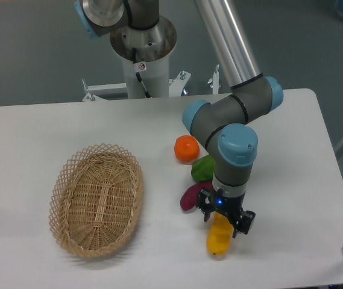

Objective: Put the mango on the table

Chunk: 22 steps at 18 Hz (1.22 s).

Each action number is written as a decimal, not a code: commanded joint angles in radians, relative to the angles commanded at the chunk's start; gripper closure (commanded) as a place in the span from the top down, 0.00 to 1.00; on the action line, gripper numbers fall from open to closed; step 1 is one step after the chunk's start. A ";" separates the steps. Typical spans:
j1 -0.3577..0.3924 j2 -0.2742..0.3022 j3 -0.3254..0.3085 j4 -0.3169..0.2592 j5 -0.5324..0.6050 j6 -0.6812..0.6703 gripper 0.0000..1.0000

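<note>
**One yellow mango under the black pincer, low on the white table**

One fixed camera looks down on a large white tabletop with rounded corners (50, 129), and we see a grey robot arm with pale blue joint caps (237, 144) reaching over its right half. At the arm's tip the black two-finger pincer (225, 218) points down at the table, its fingers set on either side of the upper end of a smooth, elongated yellow mango (219, 238). The mango's lower end sticks out below the fingers toward the table's near edge, and it appears to rest on the surface. The fingers have parted from the fruit.

Just left of the pincer lies a small purple elongated vegetable (189, 197), close to the mango but not touching it as far as we can see. Above that sits a green vegetable (202, 168), partly hidden by the arm, and above that a round orange fruit (187, 148).

On the left half of the table, well apart from the fruit, lies an oval woven wicker basket (97, 199). At the far edge stands the arm's grey and white base column (143, 51).
</note>
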 joint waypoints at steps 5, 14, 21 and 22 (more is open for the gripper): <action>0.014 0.026 0.063 -0.063 0.002 0.008 1.00; 0.038 0.069 0.242 -0.532 0.136 0.149 1.00; 0.084 0.133 0.233 -0.641 0.170 0.282 1.00; 0.089 0.138 0.221 -0.638 0.172 0.282 1.00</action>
